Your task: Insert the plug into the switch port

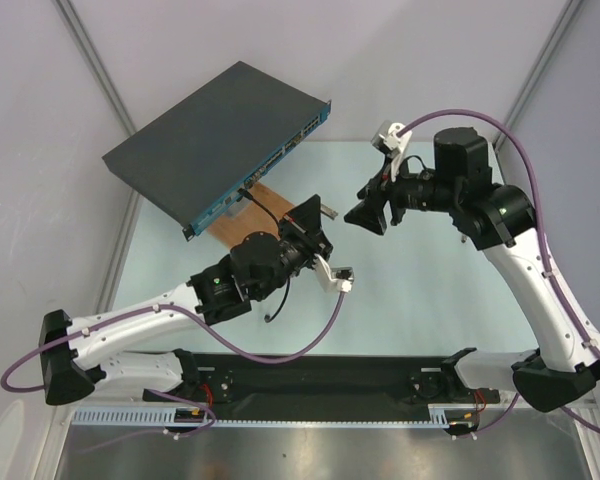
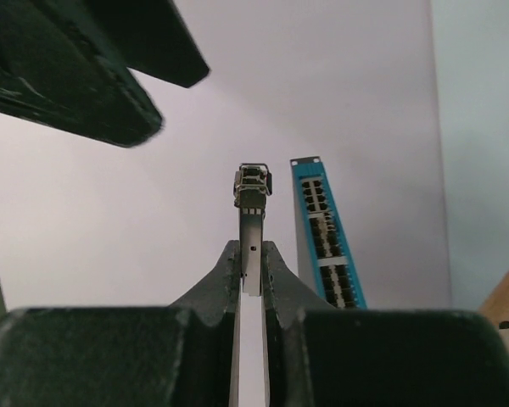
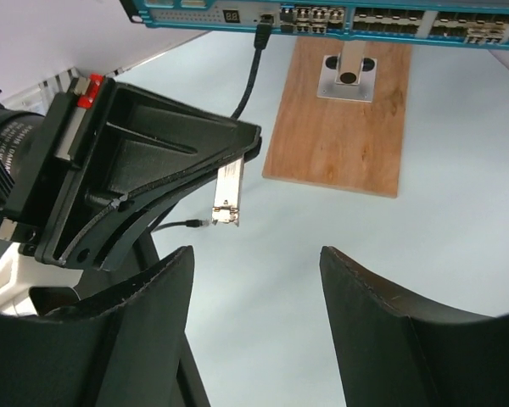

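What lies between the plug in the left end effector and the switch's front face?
A wooden board carrying a metal bracket lies on the table there, plain in the right wrist view; a black cable leaves the switch beside it.

You're looking at a shiny bare-metal plug [image 3: 227, 195], a switch [image 1: 210, 130] with a matt dark top, a grained wooden board [image 3: 348, 140], and matt black plastic fingers [image 3: 394, 326].

Bright, even, diffuse light; shadows faint; steel edge [image 1: 310, 455] gleams dully; closest fingers [image 3: 382, 331] look soft.
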### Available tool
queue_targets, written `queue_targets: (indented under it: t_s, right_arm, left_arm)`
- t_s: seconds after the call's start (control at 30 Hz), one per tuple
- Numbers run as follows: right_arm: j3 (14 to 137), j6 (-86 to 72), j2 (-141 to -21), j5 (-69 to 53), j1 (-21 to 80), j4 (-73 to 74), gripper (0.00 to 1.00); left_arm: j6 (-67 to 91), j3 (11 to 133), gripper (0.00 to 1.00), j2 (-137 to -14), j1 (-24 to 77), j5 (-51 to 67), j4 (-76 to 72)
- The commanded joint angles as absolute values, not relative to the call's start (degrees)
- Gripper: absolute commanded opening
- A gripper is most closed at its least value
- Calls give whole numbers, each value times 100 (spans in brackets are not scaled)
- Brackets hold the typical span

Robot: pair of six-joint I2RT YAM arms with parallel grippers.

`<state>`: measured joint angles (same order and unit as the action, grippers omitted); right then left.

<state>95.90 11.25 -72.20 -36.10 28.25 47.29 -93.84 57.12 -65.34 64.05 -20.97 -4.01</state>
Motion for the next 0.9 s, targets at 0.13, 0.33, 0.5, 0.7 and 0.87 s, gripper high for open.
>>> queue_targets:
  t_s: [0.13, 0.33, 0.5, 0.7, 0.87]
  right_arm:
    - [9571, 1556, -7321, -2980, 3401, 4658, 66]
    - [9580, 1600, -7374, -2339, 3621, 4447, 66]
    - [9527, 1582, -7427, -2189, 3726, 4386, 63]
    - [9589, 1521, -7532, -2223, 3858, 4315, 51]
    - [9571, 1494, -7559, -2118, 3885, 4245, 26]
  left_arm:
    - [-9800, 5827, 0, -6574, 6521, -2347, -1046]
    - [-9809, 5818, 1, -6600, 6565, -2347, -1151]
    - [-9835, 5836, 0, -6601, 6600, -2338, -1178]
    - [-9853, 5845, 0, -6627, 6644, -2347, -1178]
    - [-9844, 5871, 0, -6653, 6645, -2364, -1160]
